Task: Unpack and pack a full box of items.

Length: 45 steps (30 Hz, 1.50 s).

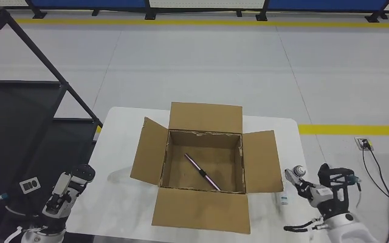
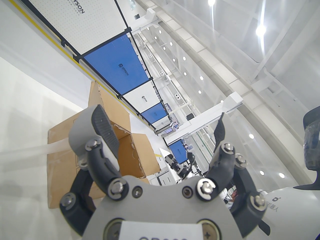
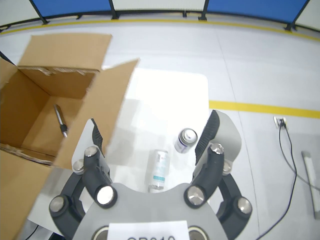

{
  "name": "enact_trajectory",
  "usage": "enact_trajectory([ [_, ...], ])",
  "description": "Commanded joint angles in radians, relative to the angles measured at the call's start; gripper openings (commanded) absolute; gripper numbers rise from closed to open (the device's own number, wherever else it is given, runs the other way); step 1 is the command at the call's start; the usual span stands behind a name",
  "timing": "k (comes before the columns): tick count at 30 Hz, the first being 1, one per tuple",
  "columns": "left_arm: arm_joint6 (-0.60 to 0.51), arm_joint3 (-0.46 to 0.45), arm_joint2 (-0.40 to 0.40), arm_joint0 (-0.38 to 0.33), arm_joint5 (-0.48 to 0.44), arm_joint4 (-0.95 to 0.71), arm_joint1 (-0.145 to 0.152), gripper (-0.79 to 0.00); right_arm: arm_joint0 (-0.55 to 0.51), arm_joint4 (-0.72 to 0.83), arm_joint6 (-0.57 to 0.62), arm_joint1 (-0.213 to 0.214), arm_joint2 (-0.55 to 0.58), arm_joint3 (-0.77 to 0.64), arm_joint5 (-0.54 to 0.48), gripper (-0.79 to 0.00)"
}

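1. Your right gripper [image 3: 153,121] hangs over the table's [image 1: 121,127] right-hand end, jaws spread wide and holding nothing. Your left gripper [image 2: 160,116] is just as wide and empty, but it sits off the table's left edge and tilts up toward the ceiling.
2. The box [image 1: 203,116] stands open mid-table, all four flaps folded out. A single pen [image 1: 202,172] lies flat on its floor.
3. The pen's long axis runs diagonally, from the far left of the floor toward the near right corner. Both arms are about equally far from it, though neither one faces downward.
4. Two bottles are on the table just beside the box's right flap, beneath the right gripper. The capped bottle [image 3: 185,141] stands close by one finger. The clear bottle [image 3: 159,167] lies on its side next to it.
5. The lying bottle points lengthwise away from the wrist, so the fingers would close across its width. That looks like your easiest pick.
6. For the pen, you would likely need to turn the wrist square to the diagonal and clear the right flap.
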Motion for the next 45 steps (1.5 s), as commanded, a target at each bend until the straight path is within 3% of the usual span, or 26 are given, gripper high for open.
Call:
enact_trajectory([
  [1,0.000,0.000,0.000,0.000,0.000,0.000,0.000,0.000,0.057,-0.063,0.033,0.002,-0.071,-0.038,-0.028,0.000],
  [4,0.008,-0.001,-0.002,0.000,0.011,-0.001,0.000,0.000,0.234,-0.108,0.156,0.002,-0.209,0.006,-0.092,0.000],
  [8,0.041,0.009,-0.038,0.009,0.006,-0.037,0.001,0.000,0.574,-0.078,0.355,-0.018,-0.443,0.220,-0.150,0.000],
  [13,0.066,0.031,-0.087,0.014,0.006,-0.091,0.002,0.000,0.937,0.035,0.487,-0.083,-0.731,0.608,-0.137,0.000],
  [18,0.064,0.051,-0.120,0.013,0.012,-0.125,0.005,0.000,1.154,0.187,0.536,-0.168,-0.943,0.979,-0.156,0.000],
  [27,0.062,0.056,-0.124,0.011,0.013,-0.129,0.005,0.000,1.279,0.306,0.514,-0.287,-1.116,1.359,-0.140,0.000],
  [28,0.062,0.056,-0.124,0.011,0.013,-0.129,0.005,0.000,1.284,0.312,0.508,-0.296,-1.123,1.381,-0.140,-0.055],
  [30,0.062,0.056,-0.124,0.011,0.013,-0.129,0.005,0.000,1.293,0.321,0.499,-0.311,-1.134,1.413,-0.139,-0.243],
  [31,0.062,0.056,-0.124,0.011,0.013,-0.129,0.005,0.000,1.295,0.322,0.497,-0.317,-1.138,1.425,-0.137,-0.286],
  [32,0.062,0.056,-0.124,0.011,0.013,-0.129,0.005,0.000,1.298,0.317,0.500,-0.322,-1.145,1.433,-0.131,-0.409],
  [45,0.062,0.056,-0.124,0.011,0.013,-0.129,0.005,0.000,1.297,0.285,0.568,-0.351,-1.153,1.465,-0.076,-0.434],
])
